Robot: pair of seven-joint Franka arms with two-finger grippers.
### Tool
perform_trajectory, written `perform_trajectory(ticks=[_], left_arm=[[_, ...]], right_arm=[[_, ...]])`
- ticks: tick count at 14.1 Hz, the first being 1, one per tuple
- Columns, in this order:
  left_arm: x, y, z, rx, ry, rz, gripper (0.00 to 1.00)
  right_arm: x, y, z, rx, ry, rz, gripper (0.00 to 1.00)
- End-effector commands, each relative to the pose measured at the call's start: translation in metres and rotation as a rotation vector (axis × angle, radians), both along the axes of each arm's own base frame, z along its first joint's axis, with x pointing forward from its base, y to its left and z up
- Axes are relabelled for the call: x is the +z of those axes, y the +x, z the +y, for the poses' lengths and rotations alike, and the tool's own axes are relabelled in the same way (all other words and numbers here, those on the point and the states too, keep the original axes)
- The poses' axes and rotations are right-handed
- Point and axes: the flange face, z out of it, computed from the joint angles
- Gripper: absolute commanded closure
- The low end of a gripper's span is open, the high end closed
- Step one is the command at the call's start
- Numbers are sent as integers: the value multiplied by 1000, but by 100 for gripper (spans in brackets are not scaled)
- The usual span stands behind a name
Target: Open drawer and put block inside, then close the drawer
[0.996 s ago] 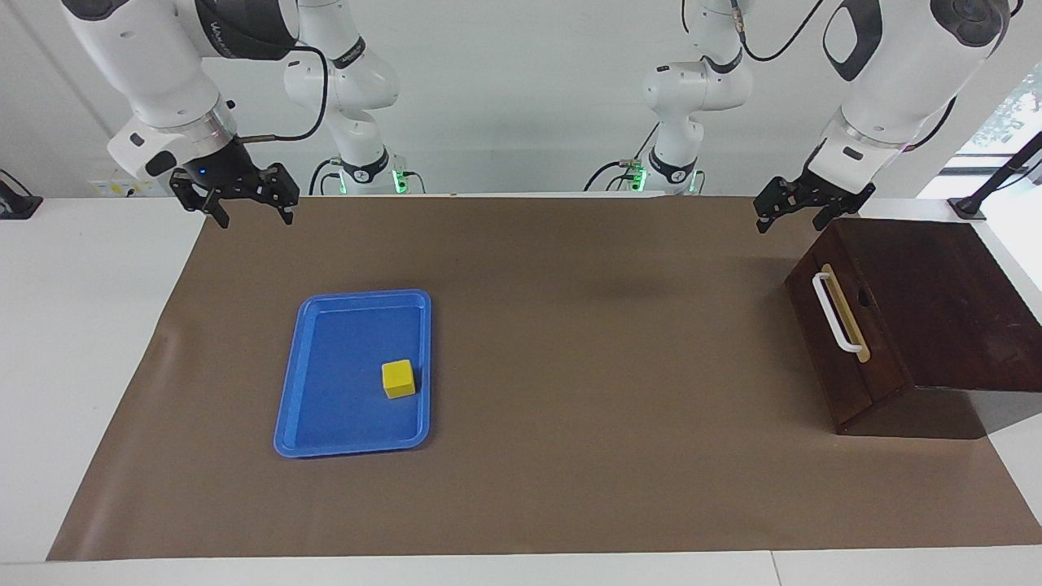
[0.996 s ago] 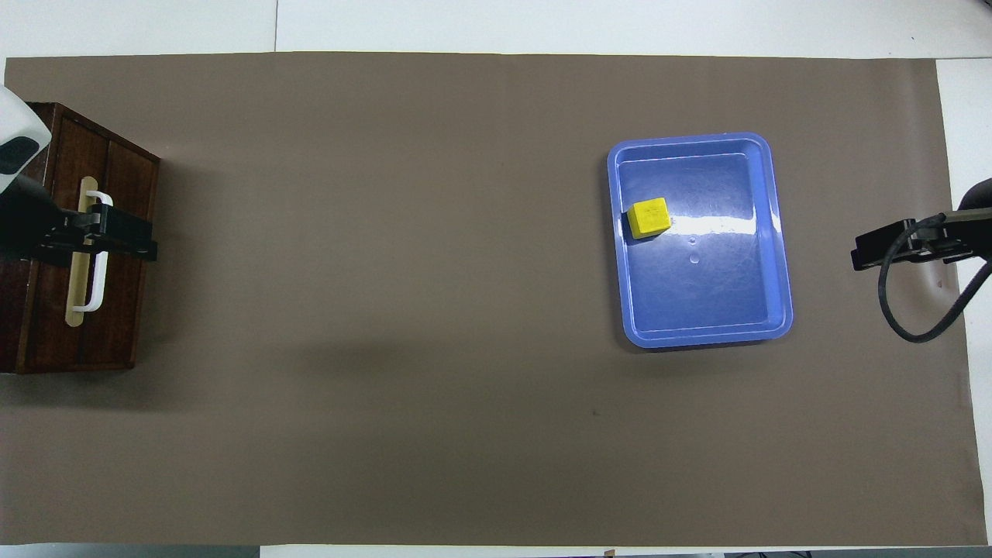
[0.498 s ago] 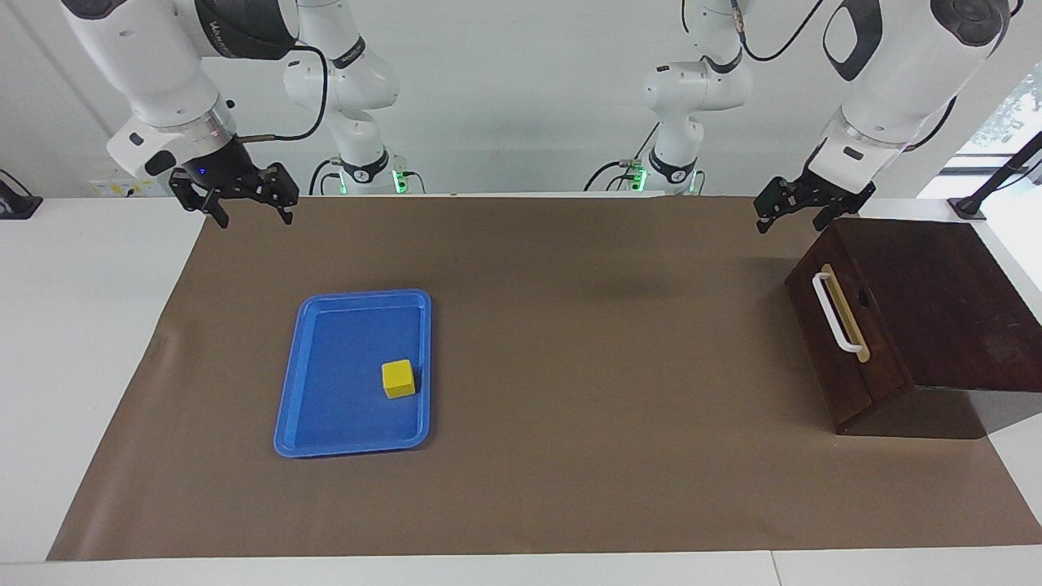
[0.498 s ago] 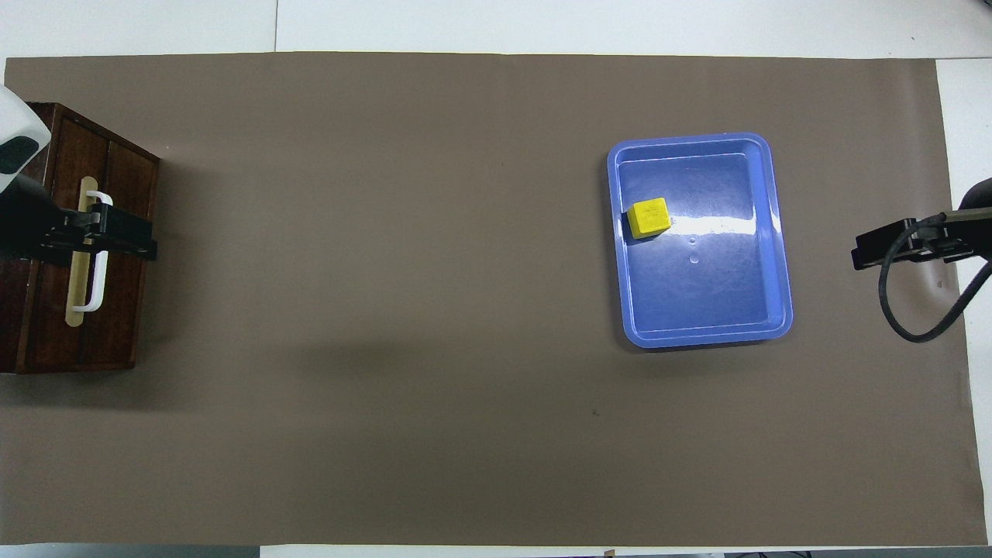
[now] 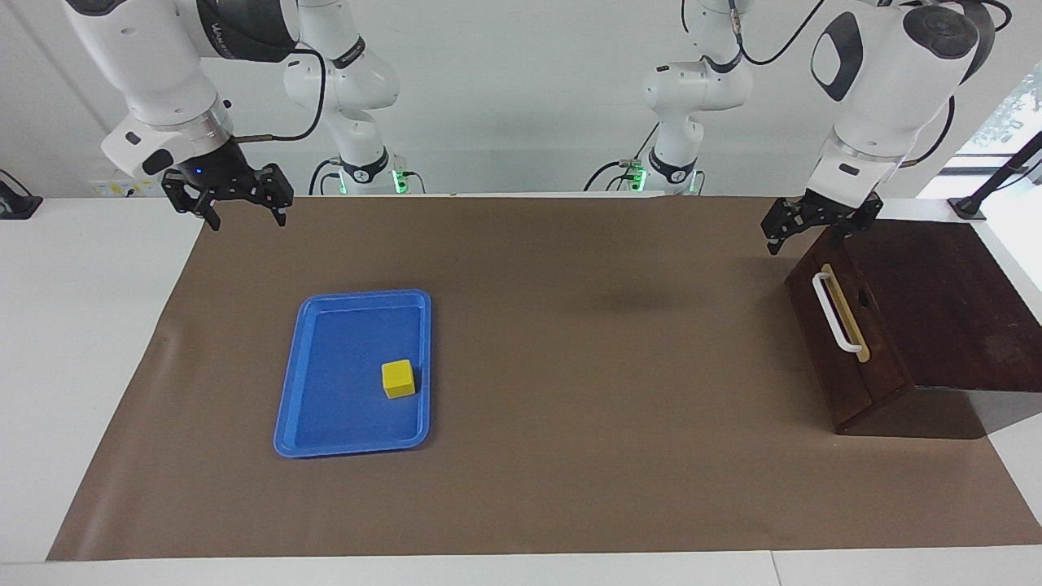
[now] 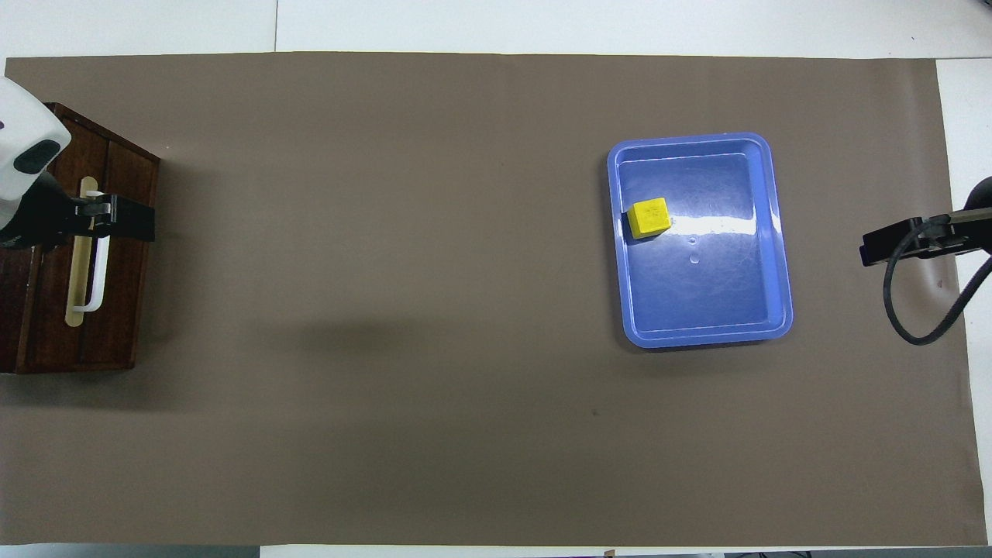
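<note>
Both arms hang raised, wrists bent downward. The left gripper (image 5: 804,229) points down with jaws spread wide, empty; the right gripper (image 5: 242,209) likewise, jaws apart, holding nothing.

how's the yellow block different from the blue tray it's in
The block is a small bright yellow cube; the tray is a flat blue rectangle, far larger. The block stands taller than the tray's low rim. The block sits inside the tray, close to its edge toward the left arm's end of the table, while the tray lies straight on the brown mat. Neither is touched by a gripper.
</note>
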Motion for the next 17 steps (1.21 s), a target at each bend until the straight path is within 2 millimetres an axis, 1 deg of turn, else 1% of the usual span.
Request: perform_trajectory(ticks=[1, 4, 6, 7, 8, 9, 10, 11, 12, 13, 15, 16, 17], left_arm=[[-23, -5, 9, -32, 80, -42, 0], [-57, 2, 14, -75, 167, -61, 0], [-88, 13, 17, -109, 212, -58, 0], [-102, 17, 18, -129, 235, -61, 0], [-116, 22, 24, -136, 245, -67, 0], [-128, 25, 36, -125, 243, -68, 0], [-143, 26, 38, -134, 242, -68, 0], [-151, 27, 45, -141, 248, -85, 0], [-157, 26, 61, -135, 259, -95, 0], [-163, 24, 63, -135, 260, -92, 0], [-172, 23, 62, -136, 254, -91, 0], [-180, 19, 61, -135, 251, -83, 0], [-186, 17, 59, -130, 244, -91, 0]], right_arm=[[-3, -3, -4, -62, -9, -18, 0], [-14, -5, 7, -223, 44, 5, 0], [-27, -1, 11, -335, 88, 38, 0], [-41, 6, 12, -399, 119, 69, 0], [-53, 12, 13, -459, 140, 96, 0], [-72, 21, 15, -552, 174, 136, 0], [-89, 31, 16, -650, 206, 158, 0], [-109, 39, 18, -737, 213, 179, 0], [-128, 48, 21, -830, 226, 201, 0], [-146, 53, 23, -899, 251, 222, 0], [-182, 50, 27, -1080, 335, 266, 0], [-193, 52, 28, -1135, 345, 291, 0], [-208, 56, 24, -1166, 342, 321, 0]])
